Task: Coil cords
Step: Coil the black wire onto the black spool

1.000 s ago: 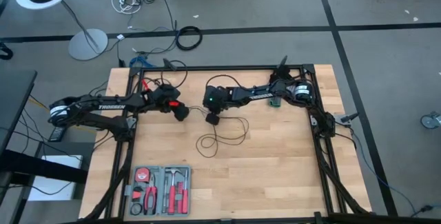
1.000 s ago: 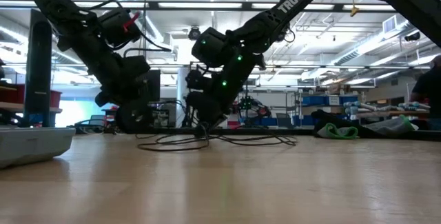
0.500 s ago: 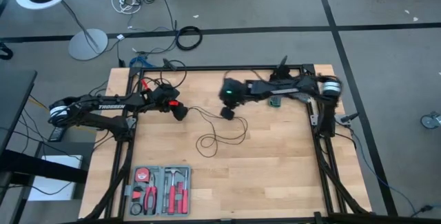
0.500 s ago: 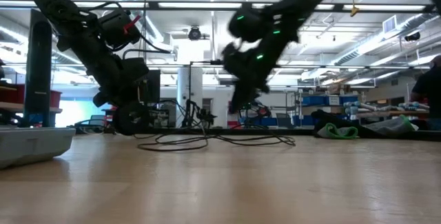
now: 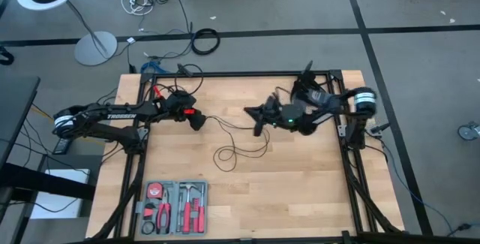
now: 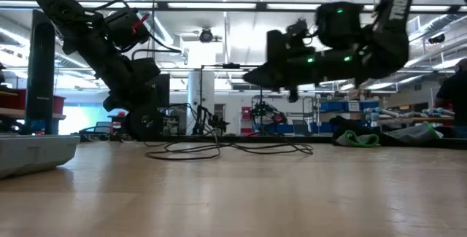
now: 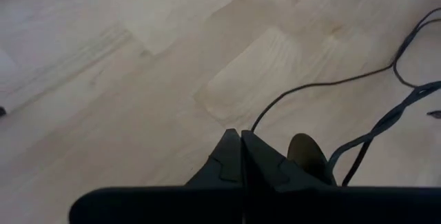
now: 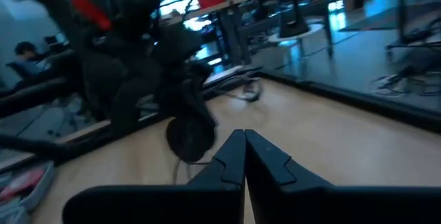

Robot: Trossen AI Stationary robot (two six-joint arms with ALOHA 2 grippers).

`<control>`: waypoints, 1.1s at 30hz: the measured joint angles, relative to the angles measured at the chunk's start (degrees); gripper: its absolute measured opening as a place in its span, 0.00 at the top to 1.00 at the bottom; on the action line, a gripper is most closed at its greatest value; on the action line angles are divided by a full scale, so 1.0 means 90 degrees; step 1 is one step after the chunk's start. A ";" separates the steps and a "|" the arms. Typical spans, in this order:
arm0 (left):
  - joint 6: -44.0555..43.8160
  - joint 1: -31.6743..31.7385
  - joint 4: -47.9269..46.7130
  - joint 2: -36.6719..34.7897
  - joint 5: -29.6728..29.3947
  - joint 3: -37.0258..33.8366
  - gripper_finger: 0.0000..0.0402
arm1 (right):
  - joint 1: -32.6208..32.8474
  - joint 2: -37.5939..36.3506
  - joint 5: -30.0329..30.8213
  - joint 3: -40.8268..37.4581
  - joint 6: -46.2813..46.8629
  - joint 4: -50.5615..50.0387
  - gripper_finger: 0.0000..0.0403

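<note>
Pinching the cord [image 5: 225, 122] at its left end, the left end effector [image 5: 196, 122] sits low on the bench [image 5: 300, 191], fingers shut. The right end effector [image 5: 257, 122], closed, is raised and holds nothing; loose loops lie between them. Pulling farther risks dragging those loops into a tangle, or slipping the thin strand.
</note>
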 joint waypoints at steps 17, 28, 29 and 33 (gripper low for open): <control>-0.0011 0.0002 -0.0016 -0.0002 0.0003 0.0000 1.00 | 0.0060 0.1139 -0.1263 0.2049 -0.0443 -0.2484 0.82; -0.0003 0.0000 -0.0068 -0.0002 0.0005 -0.0005 1.00 | 0.0000 0.1138 -0.1249 0.2150 -0.0967 -0.3015 0.72; -0.0003 0.0000 -0.0062 -0.0002 0.0004 -0.0005 1.00 | 0.0002 0.1138 -0.1248 0.2150 -0.1014 -0.3154 0.72; -0.0003 0.0000 -0.0062 -0.0002 0.0005 -0.0005 1.00 | 0.0049 0.1141 -0.1252 0.2145 -0.1037 -0.3475 0.72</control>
